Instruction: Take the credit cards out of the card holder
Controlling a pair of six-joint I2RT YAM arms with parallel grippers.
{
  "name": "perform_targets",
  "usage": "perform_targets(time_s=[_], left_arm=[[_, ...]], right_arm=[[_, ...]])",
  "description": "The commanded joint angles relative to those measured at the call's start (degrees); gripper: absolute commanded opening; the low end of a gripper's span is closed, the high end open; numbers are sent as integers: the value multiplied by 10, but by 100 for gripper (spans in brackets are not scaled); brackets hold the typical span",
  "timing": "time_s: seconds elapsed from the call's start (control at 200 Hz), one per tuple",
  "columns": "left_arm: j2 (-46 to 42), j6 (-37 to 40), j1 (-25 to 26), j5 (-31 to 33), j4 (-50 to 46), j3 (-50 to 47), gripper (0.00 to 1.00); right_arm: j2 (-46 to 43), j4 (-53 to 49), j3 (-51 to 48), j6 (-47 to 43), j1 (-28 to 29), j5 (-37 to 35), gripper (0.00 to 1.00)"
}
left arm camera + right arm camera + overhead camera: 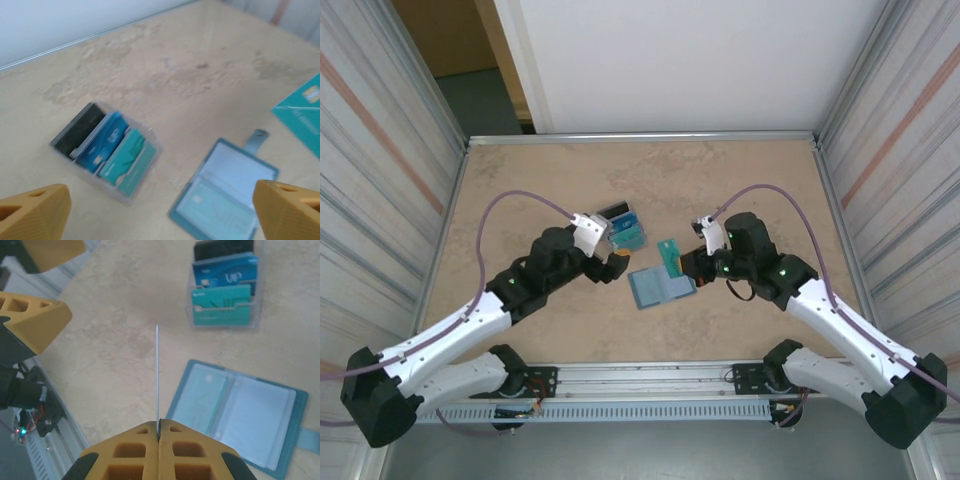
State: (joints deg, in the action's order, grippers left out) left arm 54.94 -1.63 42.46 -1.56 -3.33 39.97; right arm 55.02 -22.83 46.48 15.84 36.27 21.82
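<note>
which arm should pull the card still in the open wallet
Left, probably: the left tool is open and empty near the open teal-blue bifold wallet; the right tool is shut on a thin teal plastic card.

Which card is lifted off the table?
The green card, pinched edge-on in the right tool; three others stand in the clear rack, and one sits in the wallet.

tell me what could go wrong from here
1. The right gripper pinches the teal card by one thin edge, so it could twist or slip out.
2. A pale card sits in the open card holder, which nothing pins down; pulling it may drag the holder.
3. The open left gripper hangs near the clear stand and might knock it.
</note>
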Motion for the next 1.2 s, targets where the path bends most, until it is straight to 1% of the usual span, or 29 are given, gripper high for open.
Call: perform_targets(time_s=[0.0,0.075,0.13,0.241,0.351,0.381,0.491,0.541,0.636,0.697,0.757,0.832,0.912,1.002,1.072,1.128,1.138,1.183,1.193,1.198], left_arm=[[4,67,-21,-186,8,23,89],[19,111,-24,-237,-9,42,88],[32,143,-24,-259,-31,60,86],[59,205,-25,-280,-77,94,80],[82,244,-25,-306,-114,125,74],[86,253,-25,-315,-119,130,71],[105,288,-25,-356,-139,151,70],[114,302,-24,-370,-153,160,67],[132,320,-22,-381,-170,177,57],[142,327,-19,-386,-177,185,55],[151,333,-14,-391,-183,193,46],[159,341,-7,-391,-187,199,45],[165,341,-4,-387,-188,201,30],[171,337,-3,-384,-189,205,10],[171,335,-2,-383,-189,204,1],[167,332,-3,-378,-184,200,0],[166,332,-2,-377,-183,199,0],[159,327,-2,-372,-173,191,0],[158,326,-2,-370,-170,189,0],[157,326,-2,-369,-169,187,0]], right_arm=[[12,-24,37,-62,12,34,0],[14,-38,54,-79,18,44,0],[33,-49,64,-91,22,53,0],[43,-73,85,-113,31,65,0],[48,-92,97,-122,40,54,0],[48,-94,100,-124,42,54,0],[45,-96,103,-130,47,53,0],[44,-96,105,-132,50,53,0],[44,-99,112,-139,56,53,0],[46,-103,116,-142,59,53,0],[49,-107,122,-145,62,50,0],[52,-109,125,-148,63,49,0],[52,-110,128,-150,65,50,0],[52,-108,128,-151,67,50,0],[50,-104,128,-150,67,40,0],[46,-101,124,-147,66,20,5],[45,-98,124,-146,67,11,8],[37,-91,118,-140,67,-12,15],[35,-89,116,-138,66,-20,19],[35,-89,116,-138,66,-20,19]])
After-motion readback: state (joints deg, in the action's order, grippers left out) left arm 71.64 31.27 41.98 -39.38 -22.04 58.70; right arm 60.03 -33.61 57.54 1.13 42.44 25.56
